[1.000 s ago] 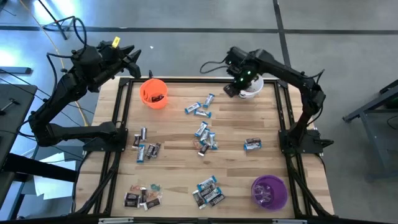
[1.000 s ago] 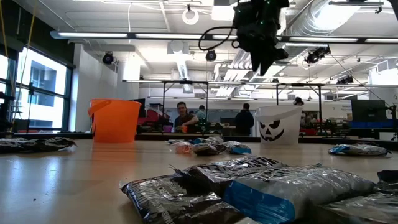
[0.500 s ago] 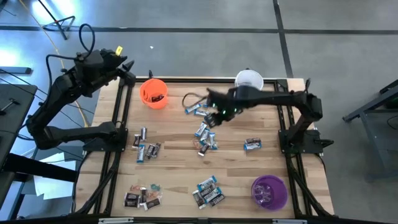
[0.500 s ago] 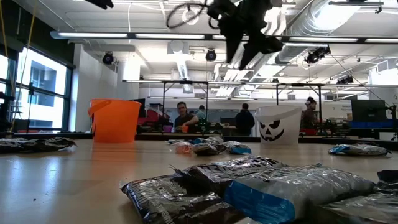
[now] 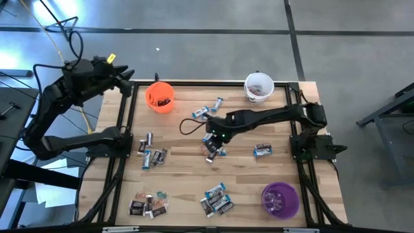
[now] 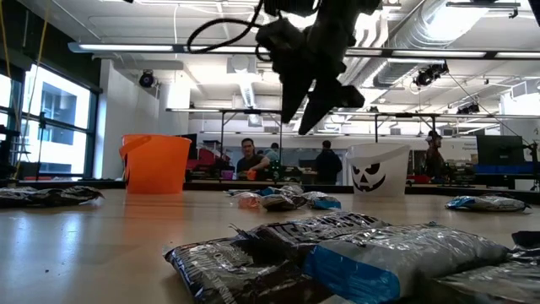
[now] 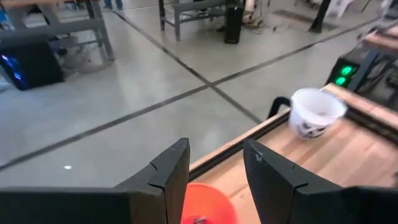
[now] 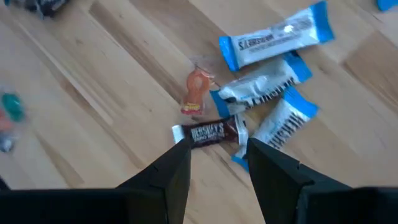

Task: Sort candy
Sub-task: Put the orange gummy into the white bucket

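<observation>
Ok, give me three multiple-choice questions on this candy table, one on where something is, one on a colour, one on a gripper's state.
1. Where is the right gripper?
A. Over the purple cup
B. Above the middle candy cluster
C. Off the table

2. What colour is the cup nearest the left gripper?
A. Orange
B. Green
C. Yellow

3. How do the right gripper's fingers stand?
A. Shut on a bar
B. Shut, empty
C. Open, empty

Answers: 1 B, the high view shows it over the blue-and-white bars mid-table. 2 A, the orange cup sits at the far left corner beside that gripper. 3 C, the right wrist view shows a gap between the fingers, with the brown bar lying on the wood beyond.
</observation>
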You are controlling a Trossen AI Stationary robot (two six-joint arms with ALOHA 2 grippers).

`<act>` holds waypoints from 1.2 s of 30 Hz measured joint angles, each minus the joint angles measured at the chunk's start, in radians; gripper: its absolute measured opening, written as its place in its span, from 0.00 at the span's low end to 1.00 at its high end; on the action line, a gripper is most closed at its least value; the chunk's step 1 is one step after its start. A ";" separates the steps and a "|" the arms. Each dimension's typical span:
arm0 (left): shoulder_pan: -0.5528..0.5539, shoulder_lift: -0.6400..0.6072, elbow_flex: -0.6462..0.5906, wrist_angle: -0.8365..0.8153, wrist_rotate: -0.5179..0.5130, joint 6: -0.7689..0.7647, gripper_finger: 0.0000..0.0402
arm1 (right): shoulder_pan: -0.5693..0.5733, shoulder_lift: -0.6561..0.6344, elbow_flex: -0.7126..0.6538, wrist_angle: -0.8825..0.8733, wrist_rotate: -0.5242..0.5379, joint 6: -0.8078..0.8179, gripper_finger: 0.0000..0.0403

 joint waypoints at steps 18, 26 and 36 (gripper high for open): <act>-0.004 -0.017 0.000 -0.016 0.159 -0.156 0.35 | -0.004 0.092 -0.001 0.145 0.011 0.010 0.37; -0.004 -0.016 0.000 -0.046 0.159 -0.182 0.35 | 0.011 0.127 0.000 0.162 -0.029 0.034 0.37; -0.004 -0.016 0.000 -0.045 0.159 -0.182 0.35 | 0.016 0.156 0.000 0.179 -0.033 0.037 0.37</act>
